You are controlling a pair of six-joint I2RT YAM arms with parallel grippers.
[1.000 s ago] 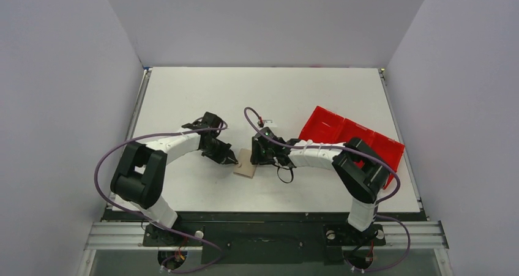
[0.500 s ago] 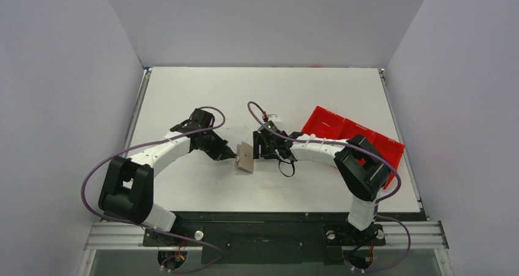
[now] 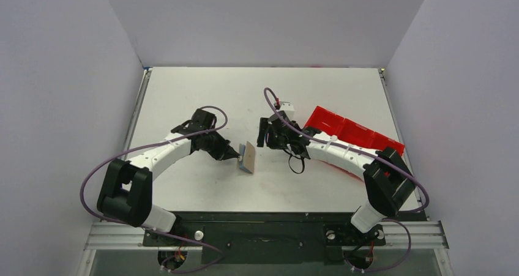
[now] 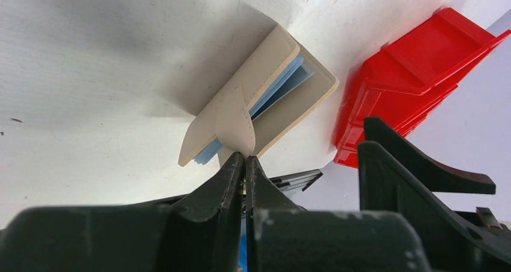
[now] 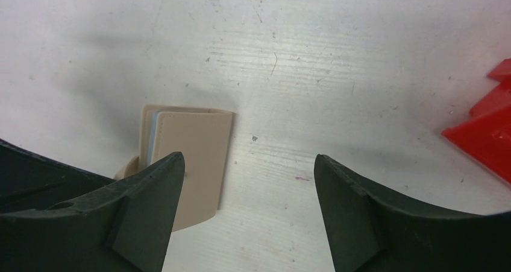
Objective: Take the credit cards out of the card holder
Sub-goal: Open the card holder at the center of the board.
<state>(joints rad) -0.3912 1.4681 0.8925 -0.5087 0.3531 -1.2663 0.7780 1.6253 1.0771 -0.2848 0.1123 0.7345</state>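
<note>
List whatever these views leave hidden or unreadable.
- Credit cards: left wrist shows only blue edges inside the card holder; count unknown.
- Holder's lower corner: right wrist, behind one of the right fingers.
- Red tray: right wrist, cut by frame edge; top view, right arm overlaps it.

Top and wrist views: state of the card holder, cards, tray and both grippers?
Card holder: tipped up on edge, slightly open, pinched by its tab.
Credit cards: light blue, tucked inside the holder, none out.
Left gripper: shut on the holder's tab.
Right gripper: open, holding nothing, apart from the holder.
Red tray: upright, no gripper touching it.
</note>
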